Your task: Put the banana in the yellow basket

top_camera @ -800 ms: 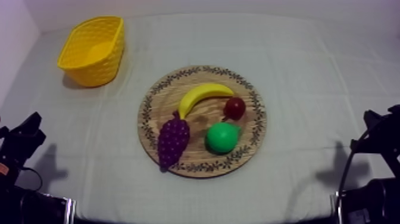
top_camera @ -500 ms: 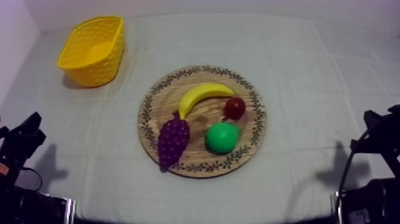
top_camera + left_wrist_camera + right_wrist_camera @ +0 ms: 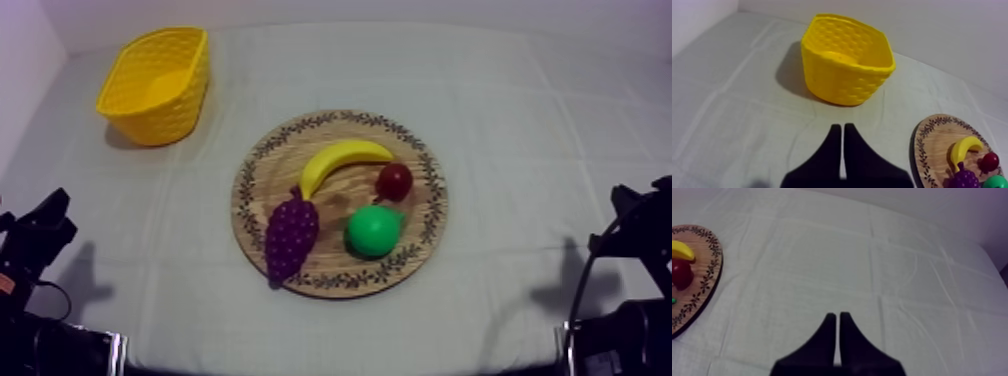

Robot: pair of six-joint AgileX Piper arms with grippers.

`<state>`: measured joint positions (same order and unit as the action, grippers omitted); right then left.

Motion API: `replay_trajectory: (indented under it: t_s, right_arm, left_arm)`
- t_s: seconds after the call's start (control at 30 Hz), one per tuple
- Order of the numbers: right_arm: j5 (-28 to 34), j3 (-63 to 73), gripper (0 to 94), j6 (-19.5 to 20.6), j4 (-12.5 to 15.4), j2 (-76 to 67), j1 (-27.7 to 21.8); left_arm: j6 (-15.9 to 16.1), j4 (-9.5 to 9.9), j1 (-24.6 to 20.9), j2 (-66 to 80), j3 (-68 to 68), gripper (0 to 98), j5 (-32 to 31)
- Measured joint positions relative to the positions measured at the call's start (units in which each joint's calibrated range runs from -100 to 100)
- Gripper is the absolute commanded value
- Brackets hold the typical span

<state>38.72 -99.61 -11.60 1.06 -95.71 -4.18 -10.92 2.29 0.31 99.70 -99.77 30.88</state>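
Nothing is grasped: the left gripper [image 3: 839,128] and right gripper [image 3: 835,317] each hold their fingers pressed together and empty, parked well off either side of the wooden board [image 3: 340,288], likely awaiting the reach. On the board lie one banana [image 3: 340,161], one bunch of grapes [image 3: 290,236], one pear [image 3: 373,230] and one small red fruit [image 3: 394,181]. One yellow basket [image 3: 155,85] stands beyond the board's far left.

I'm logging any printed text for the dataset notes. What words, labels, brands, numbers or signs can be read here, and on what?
None can be read.
The wooden board has only a leaf-like pattern round its rim, no letters.
The yellow basket shows plain weave, no label.
The banana, grapes, pear, small red fruit and cloth bear no print.
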Motion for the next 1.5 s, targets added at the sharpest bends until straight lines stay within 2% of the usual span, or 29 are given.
replay_trajectory:
  t_s: [0.63, 1.0, 1.13, 1.23, 1.5]
  right_arm:
    - [0.0, 0.0, 0.4, 0.0, 0.0, 0.0, 0.0]
    - [0.0, 0.0, 0.4, 0.0, 0.0, 0.0, 0.0]
    - [0.0, 0.0, 0.4, 0.0, 0.0, 0.0, 0.0]
    - [0.0, 0.0, 0.4, 0.0, 0.0, 0.0, 0.0]
    - [0.0, 0.0, 0.4, 0.0, 0.0, 0.0, 0.0]
  left_arm:
    - [0.11, 0.0, 0.0, 0.0, 0.0, 0.1, 0.0]
    - [-3.04, 0.0, 0.32, 0.0, 0.0, 1.8, 1.07]
    - [-1.96, 0.0, 0.81, -0.85, 0.07, 1.8, -0.87]
    - [-0.61, -1.04, 0.99, -4.05, 1.74, 1.4, -2.56]
    - [5.68, -1.81, 4.39, -20.64, 15.5, 1.2, -6.09]
